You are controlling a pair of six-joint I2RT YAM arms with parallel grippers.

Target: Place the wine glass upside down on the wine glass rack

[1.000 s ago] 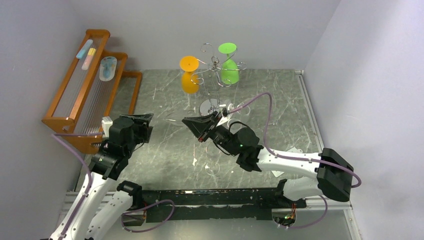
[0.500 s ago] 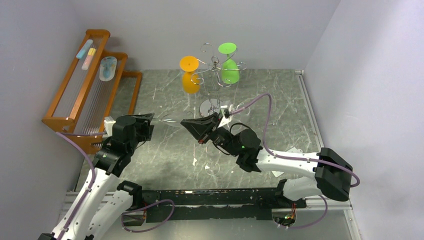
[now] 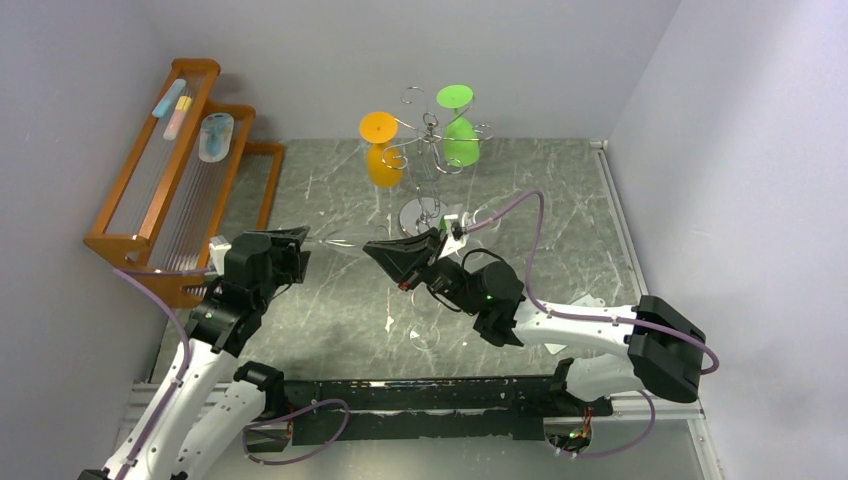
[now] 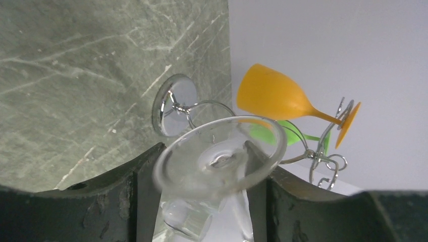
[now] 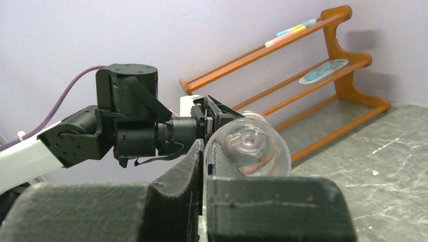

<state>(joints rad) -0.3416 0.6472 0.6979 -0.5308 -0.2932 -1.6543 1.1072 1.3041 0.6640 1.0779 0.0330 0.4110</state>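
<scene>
The left gripper's (image 4: pixel 204 171) fingers (image 4: pixel 126 191), spread around its foot, gripped the clear wine glass (image 4: pixel 217 161) sideways above the middle of the worktop (image 3: pixel 330 320), its rim toward the nearly closed right gripper (image 3: pixel 375 247), whose hold could not be told; hanging it on the wine glass rack (image 3: pixel 430 135) near the far edge was not yet done.

**Veined stone table between lilac walls**

The tabletop (image 3: pixel 585 225) is grey-green stone streaked with white, under even, soft light. Plain pale lilac walls (image 3: pixel 560 50) rise at its far, left and right edges. A brown wooden stepped rack (image 3: pixel 165 185) stands along the left edge, reaching toward the far-left corner.
</scene>
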